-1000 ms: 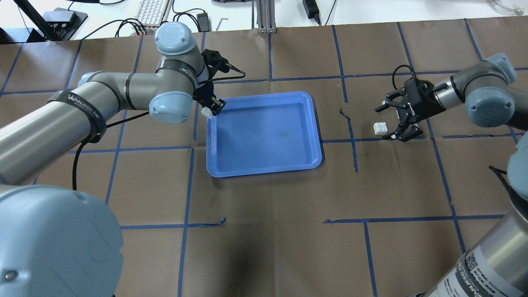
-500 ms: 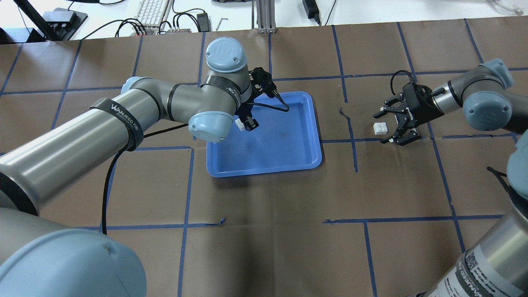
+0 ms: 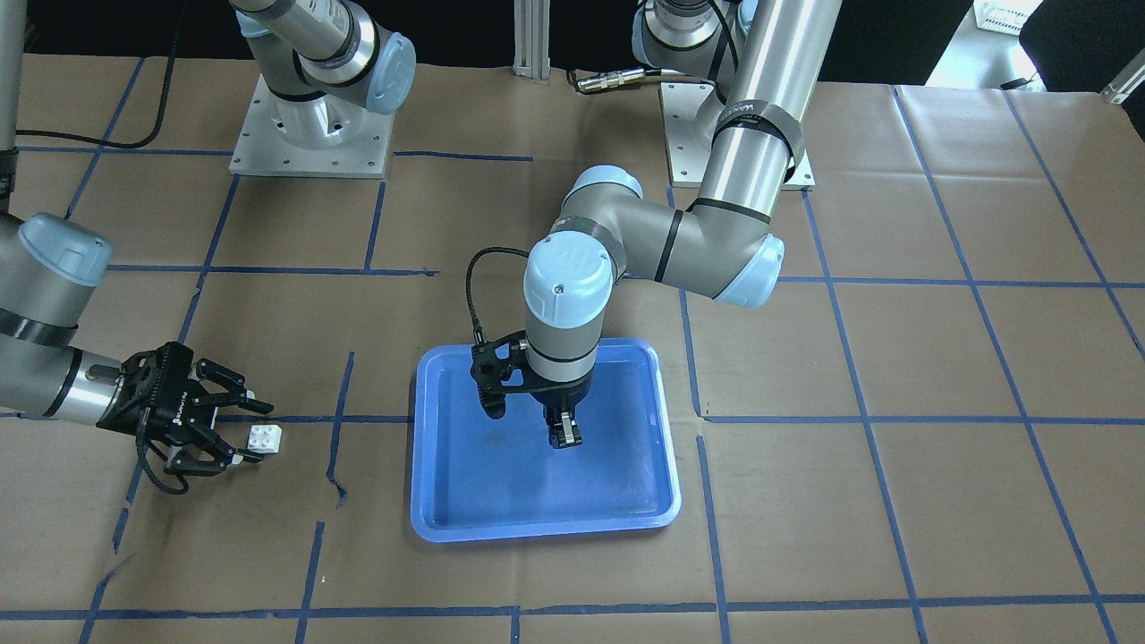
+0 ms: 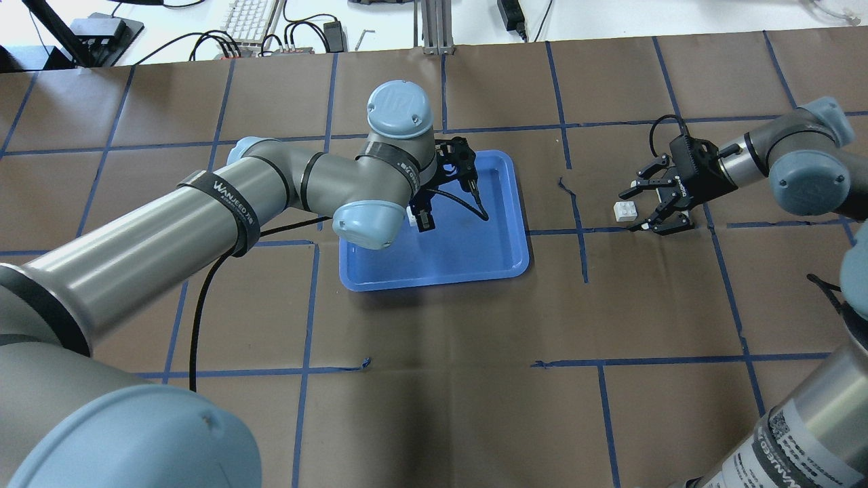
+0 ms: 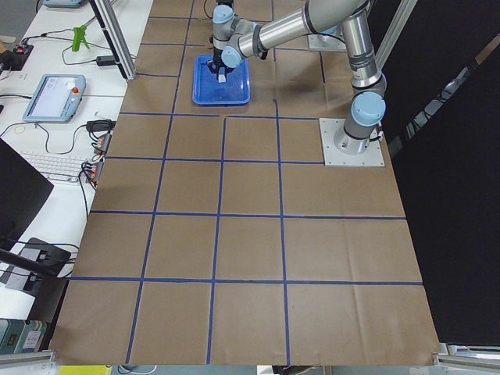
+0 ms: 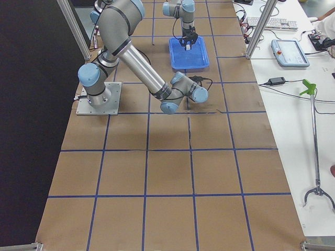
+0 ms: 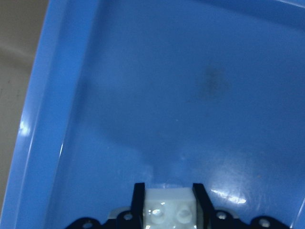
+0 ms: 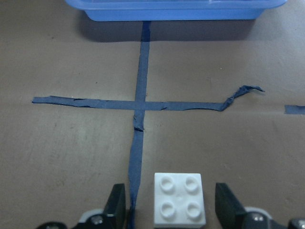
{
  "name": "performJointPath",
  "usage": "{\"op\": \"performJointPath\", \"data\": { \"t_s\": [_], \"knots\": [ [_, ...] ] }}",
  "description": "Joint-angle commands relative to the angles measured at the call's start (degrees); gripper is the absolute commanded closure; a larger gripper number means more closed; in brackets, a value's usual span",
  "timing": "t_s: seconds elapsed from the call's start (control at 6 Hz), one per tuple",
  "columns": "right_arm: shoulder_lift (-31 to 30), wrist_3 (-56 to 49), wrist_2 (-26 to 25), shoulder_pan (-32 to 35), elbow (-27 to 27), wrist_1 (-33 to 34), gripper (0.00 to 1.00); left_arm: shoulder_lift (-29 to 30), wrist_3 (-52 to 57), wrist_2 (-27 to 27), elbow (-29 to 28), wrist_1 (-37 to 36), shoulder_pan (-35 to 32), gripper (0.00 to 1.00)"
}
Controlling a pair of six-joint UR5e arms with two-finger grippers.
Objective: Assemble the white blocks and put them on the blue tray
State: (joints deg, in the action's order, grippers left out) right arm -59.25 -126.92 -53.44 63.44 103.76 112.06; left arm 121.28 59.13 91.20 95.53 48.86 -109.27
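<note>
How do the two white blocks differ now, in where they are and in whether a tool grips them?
The held block is clamped in the left tool; the free block lies ungripped inside the open right tool. The held block is over the blue tray; the free block rests on the brown paper, outside the tray. Both are small, white and studded.

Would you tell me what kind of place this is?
Probably a robotics lab: left arm and right arm bolted to a tape-gridded table, teach pendant and keyboard on a side bench.
</note>
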Motion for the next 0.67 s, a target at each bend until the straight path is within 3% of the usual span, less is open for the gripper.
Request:
{"op": "performJointPath", "data": {
  "t_s": [0.0,0.17,0.5],
  "knots": [
    [0.0,-0.1,-0.1,-0.1,0.0,0.1,0.57,1.4,0.4,-0.1,-0.1,-0.1,-0.5,0.96],
    [0.0,-0.3,-0.1,-0.1,-0.1,0.1,0.72,1.4,0.7,-0.3,0.0,0.0,-1.1,0.96],
    [-0.6,0.0,0.2,-0.1,-1.3,0.3,0.81,1.4,4.5,-0.2,0.3,0.0,-1.2,0.96]
  ]
}}
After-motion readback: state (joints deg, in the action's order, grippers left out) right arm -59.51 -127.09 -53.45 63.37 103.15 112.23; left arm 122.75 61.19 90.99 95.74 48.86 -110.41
